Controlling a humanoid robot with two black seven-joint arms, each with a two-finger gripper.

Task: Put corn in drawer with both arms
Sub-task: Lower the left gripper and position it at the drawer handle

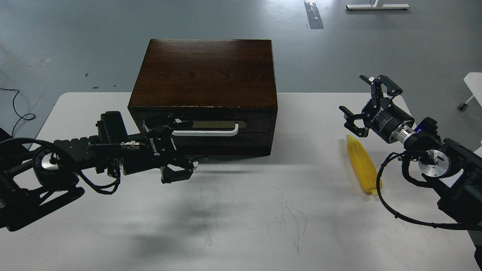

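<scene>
The yellow corn (363, 165) lies on the white table (263, 226) to the right of the dark brown box (205, 71). The drawer (256, 117) is pushed in, and its white bar handle (207, 132) faces me. My left gripper (184, 145) is open, its fingers spread around the handle's left end: one finger above the bar, one below near the box's base. I cannot tell if it touches the bar. My right gripper (359, 99) is open and empty, hovering just above and behind the corn's tapered far end.
The plain lower front panel (233, 145) sits under the drawer. The table's right edge lies close behind my right arm. A white object (475, 81) stands off the table at far right. Grey floor lies beyond the table.
</scene>
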